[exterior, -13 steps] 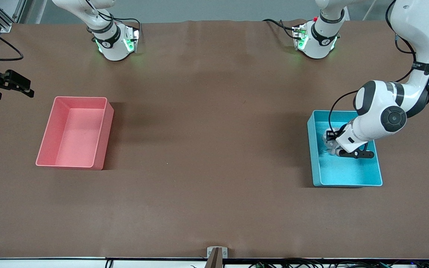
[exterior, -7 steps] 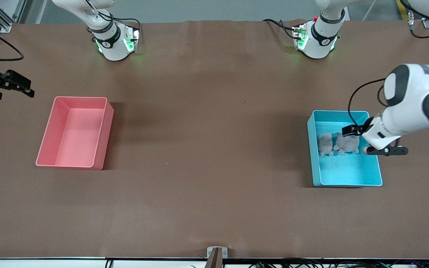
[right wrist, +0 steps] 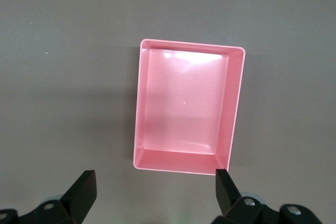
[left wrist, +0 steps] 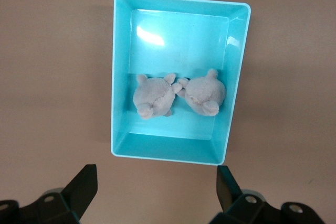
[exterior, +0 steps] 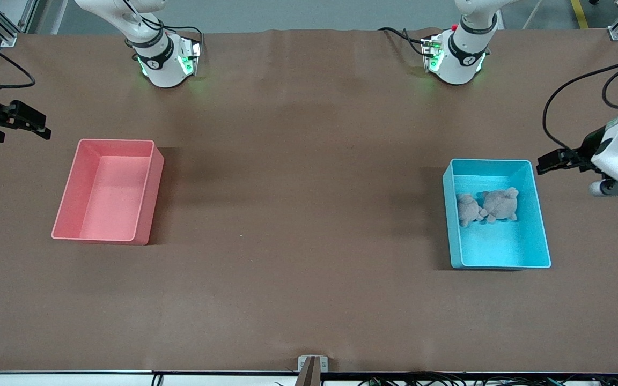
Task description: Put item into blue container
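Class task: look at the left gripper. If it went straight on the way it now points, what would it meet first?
The left gripper points down, open. Straight on, it would probably first meet the two grey plush toys inside the blue container, not the bare table just beside it, though depth is hard to judge.

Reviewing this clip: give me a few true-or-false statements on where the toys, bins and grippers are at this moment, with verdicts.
1. Two grey plush toys lie in the blue container. True.
2. The pink bin holds one toy. False: nothing shows inside it.
3. The left gripper is shut on a toy. False: it is open, holding nothing.
4. The right gripper is open. True.
5. The two toys touch each other. True.
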Controlling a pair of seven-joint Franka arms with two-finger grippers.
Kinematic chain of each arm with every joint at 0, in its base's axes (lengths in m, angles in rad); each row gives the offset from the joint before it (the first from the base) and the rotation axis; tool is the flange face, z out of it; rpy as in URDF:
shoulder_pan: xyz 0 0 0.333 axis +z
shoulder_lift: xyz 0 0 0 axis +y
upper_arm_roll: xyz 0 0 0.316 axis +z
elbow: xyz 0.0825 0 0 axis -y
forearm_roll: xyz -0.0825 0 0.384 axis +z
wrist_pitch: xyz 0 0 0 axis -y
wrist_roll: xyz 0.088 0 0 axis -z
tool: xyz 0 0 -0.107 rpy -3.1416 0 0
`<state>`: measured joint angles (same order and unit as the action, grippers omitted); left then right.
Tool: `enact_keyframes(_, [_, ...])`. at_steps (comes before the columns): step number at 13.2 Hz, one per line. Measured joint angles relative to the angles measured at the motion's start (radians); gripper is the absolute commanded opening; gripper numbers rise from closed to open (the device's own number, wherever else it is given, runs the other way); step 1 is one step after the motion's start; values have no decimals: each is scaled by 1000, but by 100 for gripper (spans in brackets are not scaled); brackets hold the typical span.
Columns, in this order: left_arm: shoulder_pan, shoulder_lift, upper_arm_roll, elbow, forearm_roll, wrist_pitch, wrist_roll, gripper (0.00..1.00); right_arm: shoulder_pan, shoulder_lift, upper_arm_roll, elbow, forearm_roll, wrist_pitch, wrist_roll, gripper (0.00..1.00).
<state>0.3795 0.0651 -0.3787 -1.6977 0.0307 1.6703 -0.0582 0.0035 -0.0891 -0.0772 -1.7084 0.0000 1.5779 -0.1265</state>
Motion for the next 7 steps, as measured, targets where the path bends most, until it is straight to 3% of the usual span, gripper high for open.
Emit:
enact_keyframes(4, [-7,-44,9,45,-21,-44,0,100,0,0,0,-1,11,-2,22,100])
enact_keyframes(5, [-37,-54,42,46,-23,-45,0,100,0,0,0,-1,13,-2,22,100])
enact_keyframes(7, [-171,-66,181,46,-25,-52,0,100,0,0,0,-1,14,-2,23,100])
